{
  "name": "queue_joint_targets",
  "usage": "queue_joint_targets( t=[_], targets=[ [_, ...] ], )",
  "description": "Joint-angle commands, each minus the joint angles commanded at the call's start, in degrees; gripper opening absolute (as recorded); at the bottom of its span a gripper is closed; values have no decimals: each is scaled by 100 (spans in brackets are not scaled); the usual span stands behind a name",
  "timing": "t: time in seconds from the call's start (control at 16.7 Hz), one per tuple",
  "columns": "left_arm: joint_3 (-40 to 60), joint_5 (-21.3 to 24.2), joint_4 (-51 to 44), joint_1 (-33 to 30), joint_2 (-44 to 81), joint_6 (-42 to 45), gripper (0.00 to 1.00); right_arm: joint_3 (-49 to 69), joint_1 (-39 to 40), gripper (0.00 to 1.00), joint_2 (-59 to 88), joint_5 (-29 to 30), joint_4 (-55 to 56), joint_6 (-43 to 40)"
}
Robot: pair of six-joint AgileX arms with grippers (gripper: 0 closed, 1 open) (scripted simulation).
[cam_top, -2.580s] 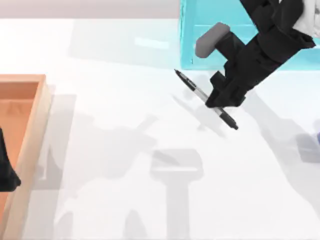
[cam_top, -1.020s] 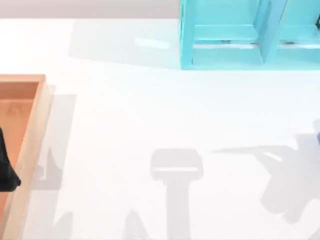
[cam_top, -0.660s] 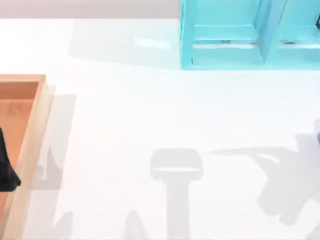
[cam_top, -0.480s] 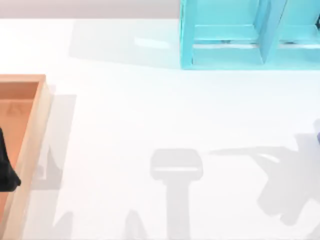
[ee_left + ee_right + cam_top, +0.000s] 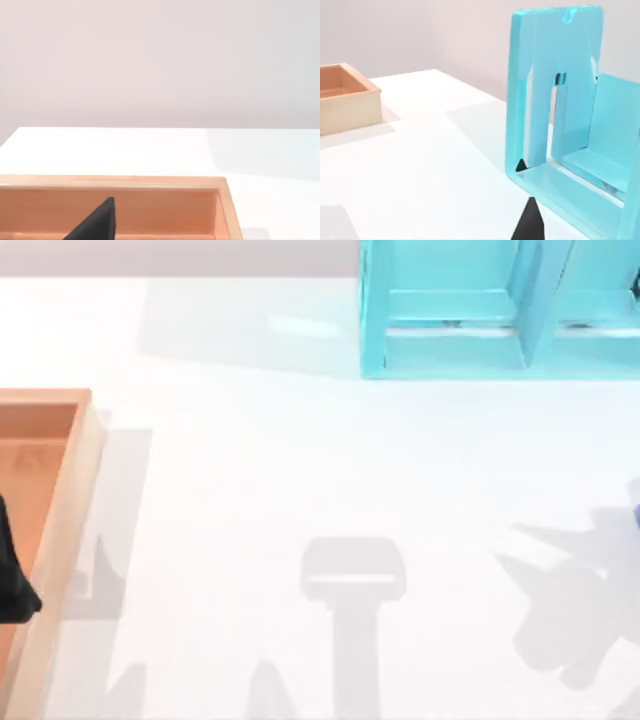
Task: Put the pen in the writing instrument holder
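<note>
While the pen's place cannot be told, the turquoise holder point(image 5: 450, 310) stands at 1 o'clock on the white surface point(image 5: 300, 460). At 9 o'clock the left tool point(image 5: 12, 585) hangs over a wooden tray point(image 5: 60, 490). The right tool point(image 5: 530, 222) is near the holder. Whether either tool is apart or together cannot be told.

Left arm: parked at the table's left edge, seen in the top view as a dark shape at the picture's left border.
Left gripper point(image 5: 12, 585): a black tip pointing down and rightward in the top view; one dark finger tip point(image 5: 97, 222) shows in the left wrist view.
Right gripper: one slim black finger tip point(image 5: 531, 222) shows in the right wrist view, pointing upward in the picture.
</note>
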Motion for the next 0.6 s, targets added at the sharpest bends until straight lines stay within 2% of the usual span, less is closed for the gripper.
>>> queue_joint_targets(
  t=[0.24, 0.6],
  targets=[
    [0, 0, 0, 0, 0, 0, 100, 0, 0, 98, 0, 0, 0, 0],
    [0, 0, 0, 0, 0, 0, 100, 0, 0, 100, 0, 0, 0, 0]
  ],
)
